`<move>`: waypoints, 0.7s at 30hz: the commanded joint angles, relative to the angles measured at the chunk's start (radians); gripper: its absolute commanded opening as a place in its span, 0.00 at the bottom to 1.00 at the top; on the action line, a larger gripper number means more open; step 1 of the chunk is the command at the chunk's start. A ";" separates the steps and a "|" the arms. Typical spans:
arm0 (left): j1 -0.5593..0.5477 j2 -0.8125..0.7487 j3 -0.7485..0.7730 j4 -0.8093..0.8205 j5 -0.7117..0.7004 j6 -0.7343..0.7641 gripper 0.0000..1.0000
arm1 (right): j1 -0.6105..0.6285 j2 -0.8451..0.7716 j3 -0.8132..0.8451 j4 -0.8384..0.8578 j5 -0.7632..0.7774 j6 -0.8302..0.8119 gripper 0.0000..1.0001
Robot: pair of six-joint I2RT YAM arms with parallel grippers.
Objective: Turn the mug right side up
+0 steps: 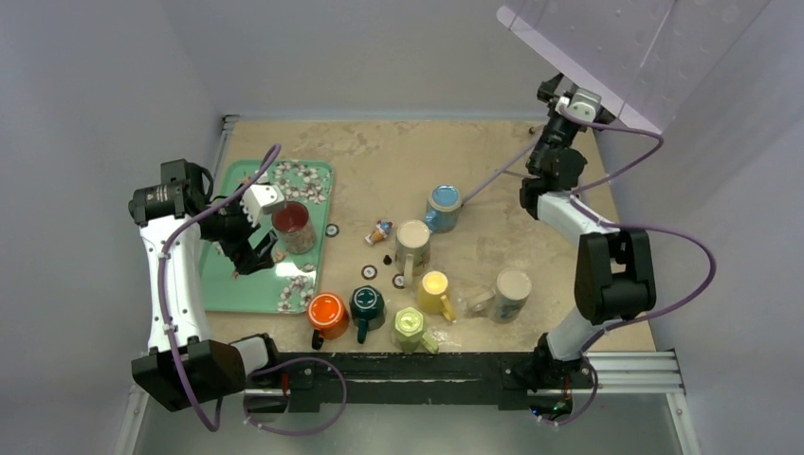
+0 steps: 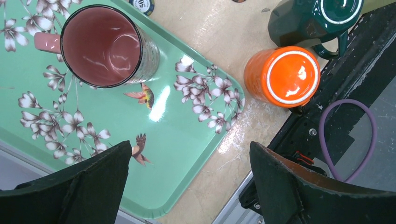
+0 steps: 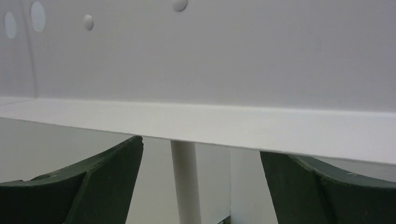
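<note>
A mug with a dark red inside point(image 1: 293, 227) stands upright on the green flowered tray point(image 1: 248, 294), mouth up. In the left wrist view this mug point(image 2: 100, 44) is at the upper left, with its pink handle pointing left. My left gripper point(image 1: 254, 248) is open and empty, just left of the mug and apart from it, above the middle of the tray. My right gripper point(image 1: 559, 95) is open and empty, raised high at the far right. It faces a white wall and panel point(image 3: 201, 149).
Several mugs stand on the table right of the tray. The orange point(image 1: 327, 313) point(image 2: 282, 77) and dark green point(image 1: 367, 305) point(image 2: 317, 18) ones are base up. The others are light green point(image 1: 410, 327), yellow point(image 1: 435, 289), beige point(image 1: 413, 245), blue point(image 1: 444, 207) and white point(image 1: 510, 294). A small figurine point(image 1: 380, 230) lies among them.
</note>
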 commanded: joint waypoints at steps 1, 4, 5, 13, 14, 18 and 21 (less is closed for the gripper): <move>-0.004 -0.003 0.027 0.020 0.049 -0.018 1.00 | 0.017 -0.113 -0.094 -0.027 -0.072 0.108 0.98; -0.004 -0.006 0.022 0.021 0.054 -0.014 1.00 | 0.055 -0.140 -0.175 0.011 -0.030 0.053 0.99; -0.004 -0.007 0.020 0.022 0.055 -0.013 1.00 | 0.070 -0.146 -0.199 0.029 -0.007 0.033 0.98; -0.004 -0.007 0.025 0.040 0.091 -0.042 1.00 | 0.193 -0.300 -0.415 -0.006 0.052 0.010 0.98; -0.004 -0.006 0.029 0.045 0.099 -0.064 1.00 | 0.211 -0.333 -0.437 -0.038 0.053 0.018 0.98; -0.008 -0.007 0.056 0.061 0.142 -0.182 0.99 | 0.269 -0.497 -0.467 -0.399 0.013 0.152 0.98; -0.014 -0.025 0.078 0.055 0.173 -0.261 0.94 | 0.286 -0.635 -0.452 -0.692 -0.059 0.283 0.98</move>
